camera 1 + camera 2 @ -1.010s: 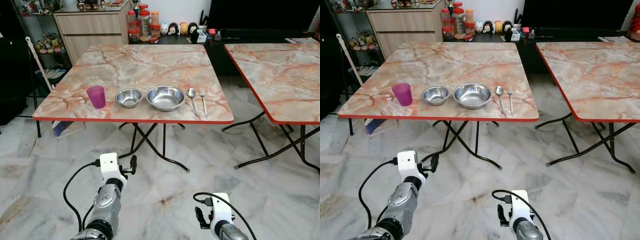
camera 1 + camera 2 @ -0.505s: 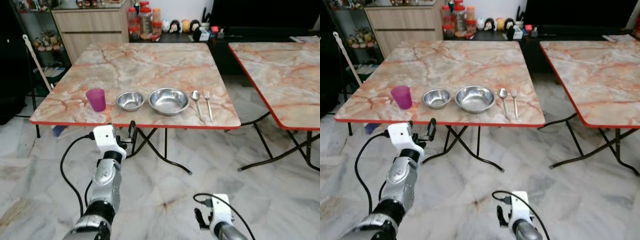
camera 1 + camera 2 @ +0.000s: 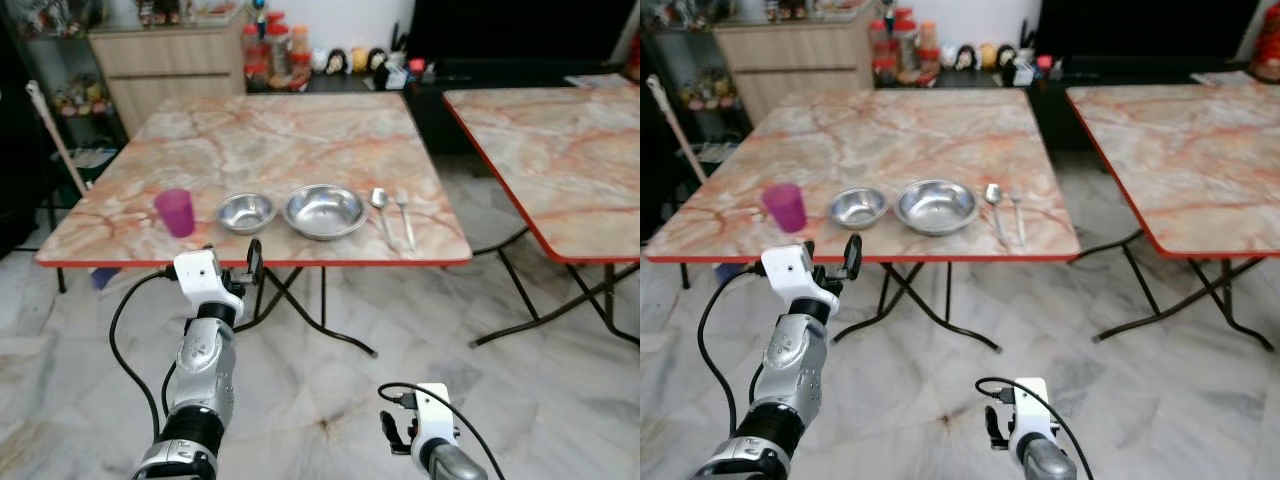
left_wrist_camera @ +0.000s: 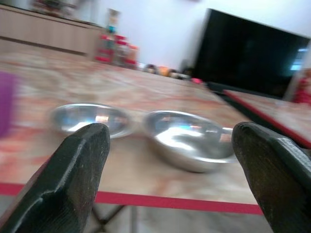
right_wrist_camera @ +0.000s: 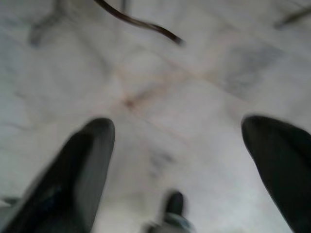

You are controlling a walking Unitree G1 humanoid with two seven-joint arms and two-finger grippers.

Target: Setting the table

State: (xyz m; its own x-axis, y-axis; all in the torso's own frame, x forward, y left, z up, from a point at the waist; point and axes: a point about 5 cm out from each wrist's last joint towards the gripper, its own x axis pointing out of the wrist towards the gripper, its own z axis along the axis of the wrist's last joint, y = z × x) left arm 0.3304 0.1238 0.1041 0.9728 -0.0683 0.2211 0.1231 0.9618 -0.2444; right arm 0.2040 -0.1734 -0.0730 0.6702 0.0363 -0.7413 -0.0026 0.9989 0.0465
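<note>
Room w/ pale marble-tile floor (image 3: 560,400); orange-veined marble-top folding desk w/ red edge (image 3: 290,140) in front, a second like desk (image 3: 560,140) to its right. Wooden drawer cabinet (image 3: 165,60) and black TV unit (image 3: 500,40) at back.

Along the near edge of the first desk, in a row from robot's left: purple plastic cup (image 3: 176,212), small round steel bowl (image 3: 246,211), bigger round steel bowl (image 3: 323,210), steel spoon (image 3: 382,212), steel fork (image 3: 404,214). Cup stands apart from the small bowl; the two bowls sit just beside each other; spoon & fork lie side by side, parallel, handles toward the desk's edge.

Left gripper (image 4: 170,170) is raised a little above desk-top height, just short of the red edge, near the cup & small bowl. Jaws wide apart, nothing held. In left wrist view both bowls sit between the black fingers (image 4: 73,174), beyond the edge; cup a purple blur at the side.

Right gripper (image 5: 180,165) hangs low over the floor, well apart from the desk, jaws spread wide, empty; view blurred.
</note>
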